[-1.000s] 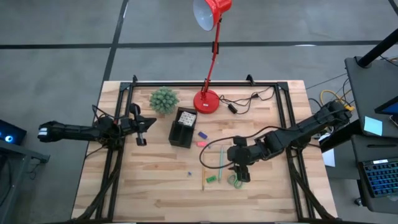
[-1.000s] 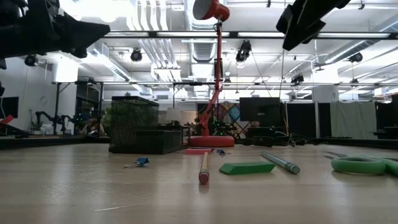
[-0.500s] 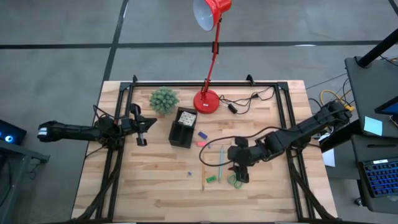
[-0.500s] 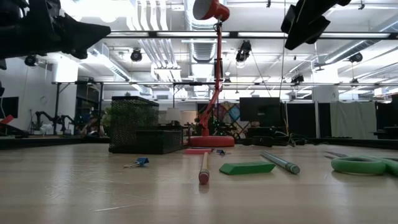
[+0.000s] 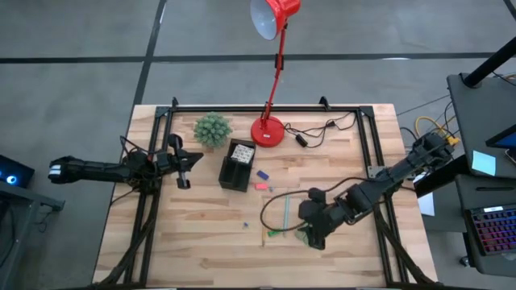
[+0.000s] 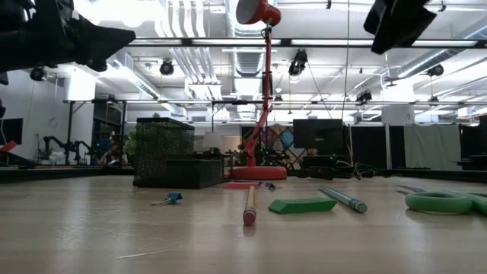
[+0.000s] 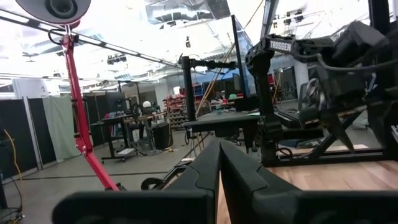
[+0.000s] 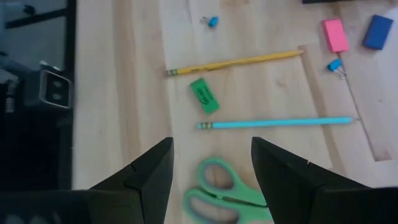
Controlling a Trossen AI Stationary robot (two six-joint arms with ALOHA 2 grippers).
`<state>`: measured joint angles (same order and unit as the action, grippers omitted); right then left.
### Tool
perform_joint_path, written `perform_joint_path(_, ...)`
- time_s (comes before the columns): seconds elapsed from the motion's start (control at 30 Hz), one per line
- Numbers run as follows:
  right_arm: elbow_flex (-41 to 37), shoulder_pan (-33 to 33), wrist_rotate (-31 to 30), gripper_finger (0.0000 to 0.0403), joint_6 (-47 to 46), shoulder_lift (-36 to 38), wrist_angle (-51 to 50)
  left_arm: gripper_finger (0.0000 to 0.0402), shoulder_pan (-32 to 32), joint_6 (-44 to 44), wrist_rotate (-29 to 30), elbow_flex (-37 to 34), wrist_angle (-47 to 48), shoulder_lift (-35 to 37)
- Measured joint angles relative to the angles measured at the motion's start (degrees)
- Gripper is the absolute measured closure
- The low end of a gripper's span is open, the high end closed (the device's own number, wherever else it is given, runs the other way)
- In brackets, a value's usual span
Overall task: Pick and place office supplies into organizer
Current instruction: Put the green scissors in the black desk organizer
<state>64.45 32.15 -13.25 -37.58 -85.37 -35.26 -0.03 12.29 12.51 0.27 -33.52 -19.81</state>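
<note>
My right gripper (image 5: 314,238) hovers open above the green-handled scissors (image 8: 229,190), whose handles lie between its two fingers in the right wrist view, with nothing touched. Beyond them on the table lie a teal pencil (image 8: 273,123), a green eraser (image 8: 204,96) and a yellow pencil (image 8: 236,63). A pink piece (image 8: 334,34) and a blue piece (image 8: 377,31) lie farther off. The black organizer (image 5: 236,165) stands at the table's middle left. My left gripper (image 5: 184,165) waits shut in the air to the left of the organizer.
A red desk lamp (image 5: 268,130) and a small green spiky plant (image 5: 213,129) stand behind the organizer. A black cable (image 5: 310,133) lies at the far right. Two small blue clips (image 8: 213,22) (image 8: 336,65) lie on the wood. Black frame rails (image 5: 367,137) border the table.
My right gripper has swung toward the table's near edge and a little to the right, coming over the scissors, and its wrist has rolled slightly. It has stayed open. Nothing on the table has moved.
</note>
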Motion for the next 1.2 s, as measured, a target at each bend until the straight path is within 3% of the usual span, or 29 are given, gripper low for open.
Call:
perform_joint_path(0.57, 0.0, 4.1, -1.6, 0.0197, -6.0, -8.4, 0.1, 0.0402, 0.0, 0.1, 0.0, 0.0, -0.1, -0.3)
perform_joint_path(1.2, 0.0, 4.5, -3.3, 0.0197, -5.9, -11.0, 0.2, 0.0402, 0.0, 0.1, 0.0, 0.0, -0.2, -1.2)
